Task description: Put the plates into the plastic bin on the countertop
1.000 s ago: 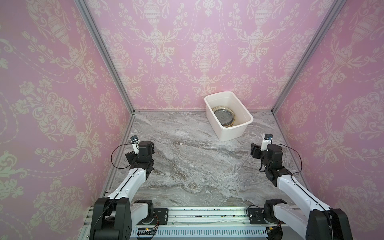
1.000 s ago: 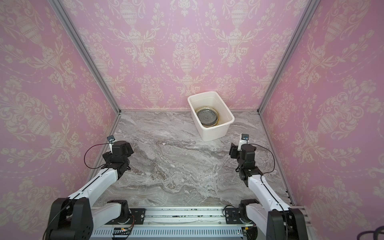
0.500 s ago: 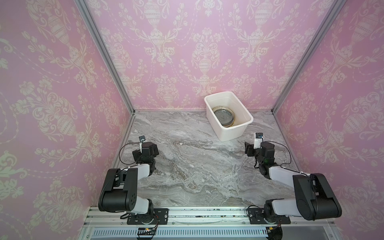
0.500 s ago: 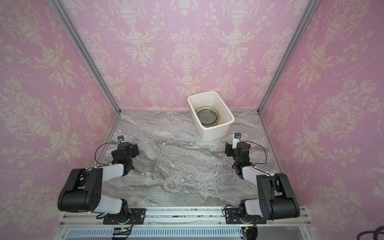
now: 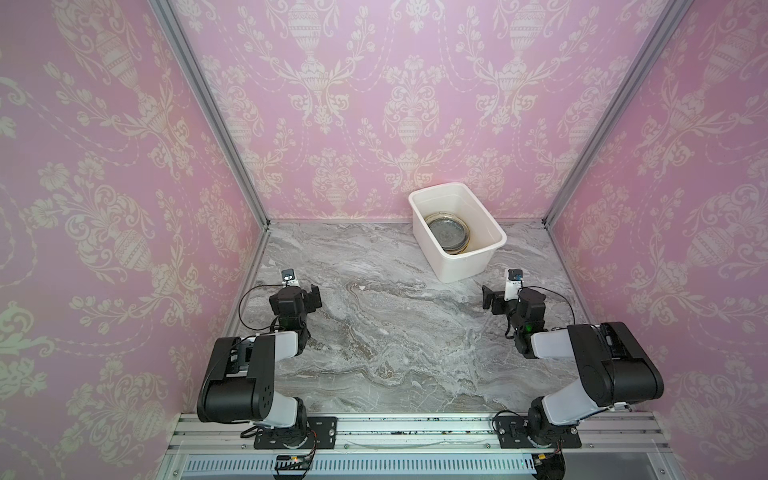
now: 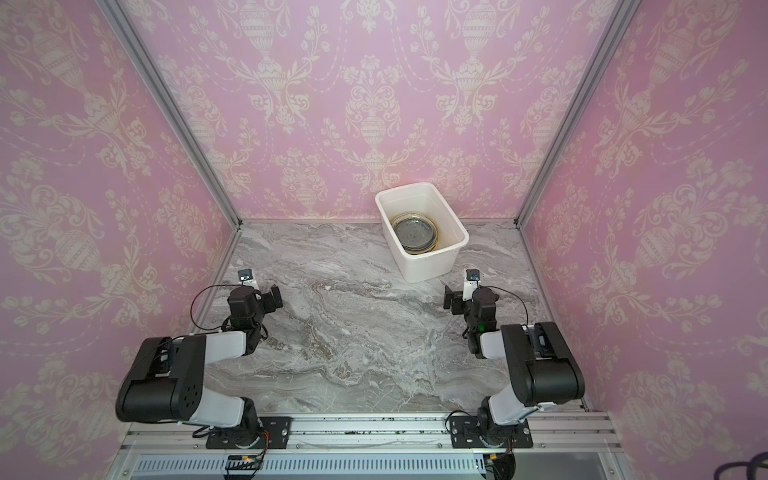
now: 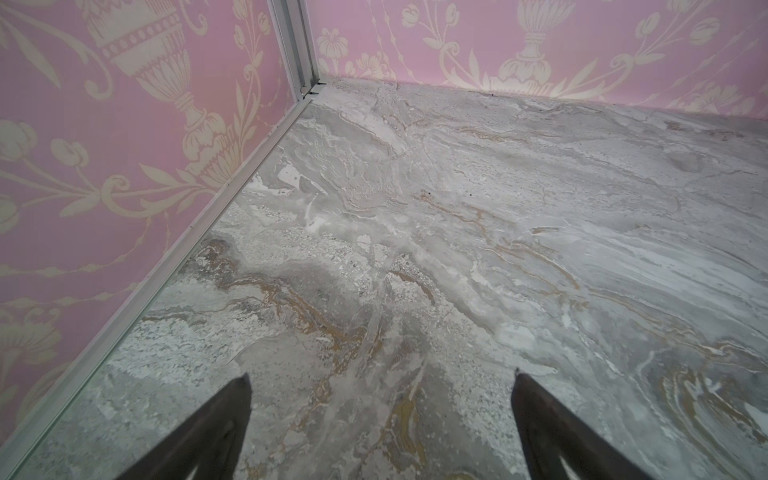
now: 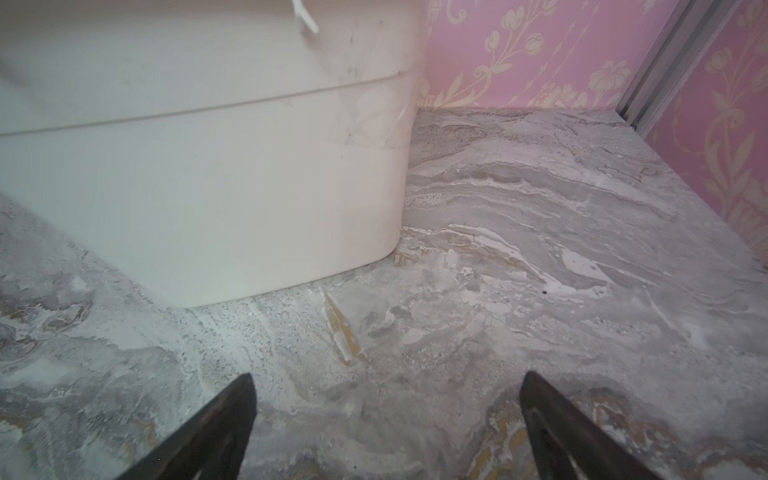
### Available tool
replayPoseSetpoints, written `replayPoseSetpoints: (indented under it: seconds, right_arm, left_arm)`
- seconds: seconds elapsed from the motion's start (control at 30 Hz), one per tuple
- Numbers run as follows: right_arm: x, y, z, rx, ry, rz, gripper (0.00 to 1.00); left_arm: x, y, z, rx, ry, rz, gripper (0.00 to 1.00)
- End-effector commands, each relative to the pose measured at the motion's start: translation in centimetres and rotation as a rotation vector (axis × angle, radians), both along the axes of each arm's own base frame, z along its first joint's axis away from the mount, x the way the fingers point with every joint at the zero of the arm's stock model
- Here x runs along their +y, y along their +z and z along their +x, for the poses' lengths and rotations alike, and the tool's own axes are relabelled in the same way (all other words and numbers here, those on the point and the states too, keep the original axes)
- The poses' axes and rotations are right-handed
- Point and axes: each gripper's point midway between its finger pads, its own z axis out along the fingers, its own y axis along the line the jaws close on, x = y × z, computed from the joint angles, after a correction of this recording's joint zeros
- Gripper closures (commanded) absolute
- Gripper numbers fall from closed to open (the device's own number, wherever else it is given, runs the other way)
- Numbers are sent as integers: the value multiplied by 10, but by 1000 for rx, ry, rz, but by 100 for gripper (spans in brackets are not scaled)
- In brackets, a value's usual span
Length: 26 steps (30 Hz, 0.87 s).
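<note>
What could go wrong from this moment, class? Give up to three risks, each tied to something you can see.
1. The right gripper, open and empty, sits near the outer wall of the plastic bin; a forward swing could shove it.
2. The plates are stacked in the bin, the top one apparently glass; a jolt might chip them.
3. The left gripper, also open, looks low over the countertop; dropping further could scrape it.

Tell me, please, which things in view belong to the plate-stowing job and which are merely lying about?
Belong to the job:
- stacked plates, inside the bin
- white plastic bin
- marble-patterned countertop
- left fingers and right fingers, both sets open and empty

Merely there:
- pink wallpapered walls
- aluminium frame post
- base rail carrying both arms
</note>
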Motion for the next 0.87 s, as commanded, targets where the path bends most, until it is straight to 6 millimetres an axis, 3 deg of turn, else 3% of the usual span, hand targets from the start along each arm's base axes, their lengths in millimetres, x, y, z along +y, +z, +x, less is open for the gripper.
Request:
replayPoseSetpoints:
  seconds: [0.0,0.07,0.13,0.27,0.37,0.83]
  right_arm:
    - [-4,9,4,-27,-22,7,0]
    - [-4,9,4,-27,-22,7,0]
    - [-4,9,4,-28,-21,7,0]
    - [-5,9,4,-28,-23,5,0]
    - [-5,9,4,-28,-25,5,0]
    - [-4,8,4,-24,-21,8,0]
  left_arm:
    - [-11,10,7,-47,-89,-20,1]
    - [-24,17,7,-113,-146,-19,1]
    - [-32,10,5,-114,-167,7,1]
    - [-24,-4,11,-145,-108,44,1]
    - [-11,-11,7,-65,-17,36,1]
    - [-12,-6,9,-106,-20,65,1]
